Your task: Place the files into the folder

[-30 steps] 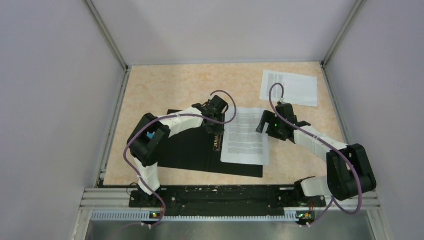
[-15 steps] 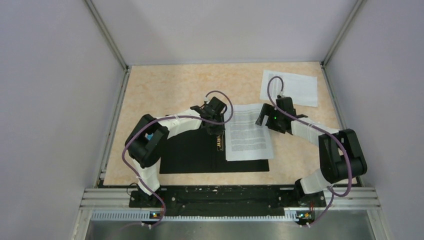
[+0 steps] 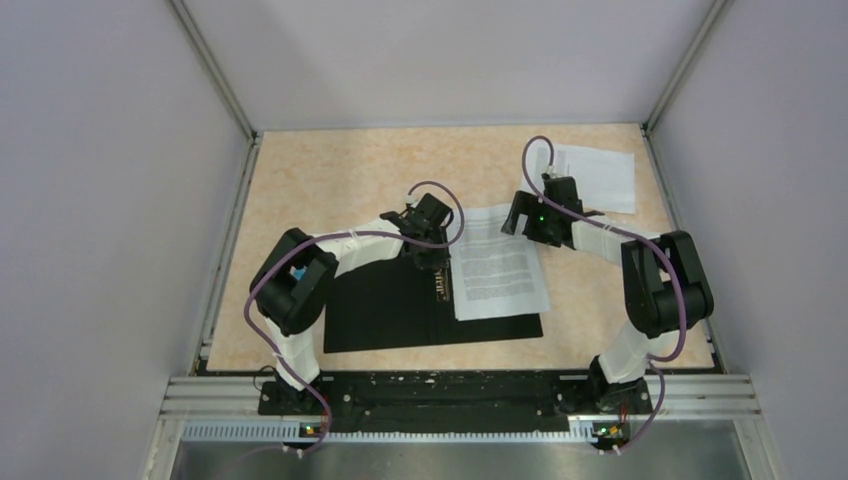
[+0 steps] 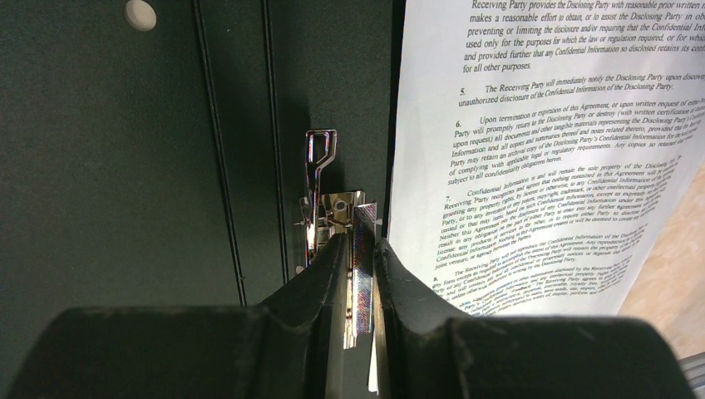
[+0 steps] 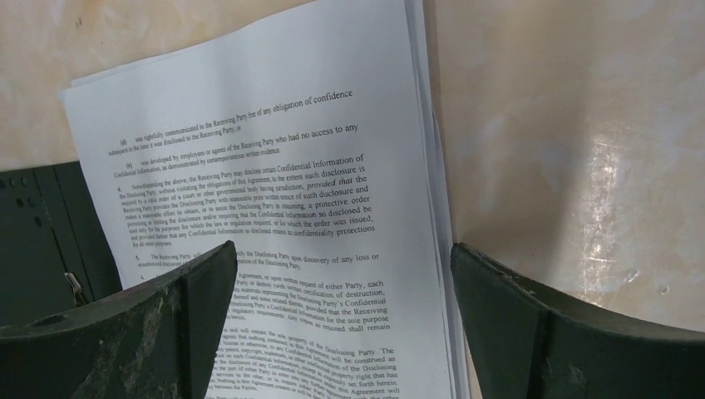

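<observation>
The folder (image 3: 390, 310) lies open on the table, black inside up. A stack of white printed files (image 3: 500, 262) rests on its right half, sticking out past the far edge. My left gripper (image 3: 434, 262) is shut on the folder's metal spine clip (image 4: 362, 241), just left of the files (image 4: 532, 166). My right gripper (image 3: 516, 218) hangs open over the far right part of the stack. In the right wrist view its fingers (image 5: 208, 283) spread wide above the files (image 5: 291, 183), touching nothing.
One more printed sheet (image 3: 598, 175) lies alone at the far right corner, partly behind the right arm. Bare tan tabletop (image 3: 340, 180) surrounds the folder. Grey walls close in the left, far and right sides. Both arm bases stand at the near edge.
The right gripper has moved toward the far edge of the stack and opened a bit wider. Folder and files have turned a little on the table. The left gripper stays on the clip.
</observation>
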Tool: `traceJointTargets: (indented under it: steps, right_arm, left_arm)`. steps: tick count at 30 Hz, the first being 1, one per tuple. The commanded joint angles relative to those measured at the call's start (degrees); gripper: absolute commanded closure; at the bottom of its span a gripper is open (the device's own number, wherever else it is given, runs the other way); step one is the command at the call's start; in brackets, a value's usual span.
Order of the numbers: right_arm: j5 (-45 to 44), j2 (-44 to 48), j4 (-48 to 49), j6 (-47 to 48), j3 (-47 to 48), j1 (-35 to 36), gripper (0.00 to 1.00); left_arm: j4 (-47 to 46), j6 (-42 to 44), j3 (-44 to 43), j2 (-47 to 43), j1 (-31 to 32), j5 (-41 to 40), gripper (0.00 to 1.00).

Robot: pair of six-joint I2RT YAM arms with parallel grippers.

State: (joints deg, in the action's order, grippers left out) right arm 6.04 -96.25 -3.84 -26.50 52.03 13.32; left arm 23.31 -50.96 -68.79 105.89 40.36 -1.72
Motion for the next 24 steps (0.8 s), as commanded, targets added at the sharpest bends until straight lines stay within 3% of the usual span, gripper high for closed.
traceJointTargets:
  steps: [1, 24]
  right_arm:
    - [4.8, -1.3, 1.0, 1.0, 1.2, -0.3, 0.01]
    - [8.0, 2.7, -2.6, 1.3, -0.2, 2.3, 0.01]
  left_arm:
    - [-1.7, -1.6, 1.3, 1.0, -0.7, -0.9, 0.83]
    - [-2.9, -1.9, 0.8, 2.7, -0.7, 0.4, 0.85]
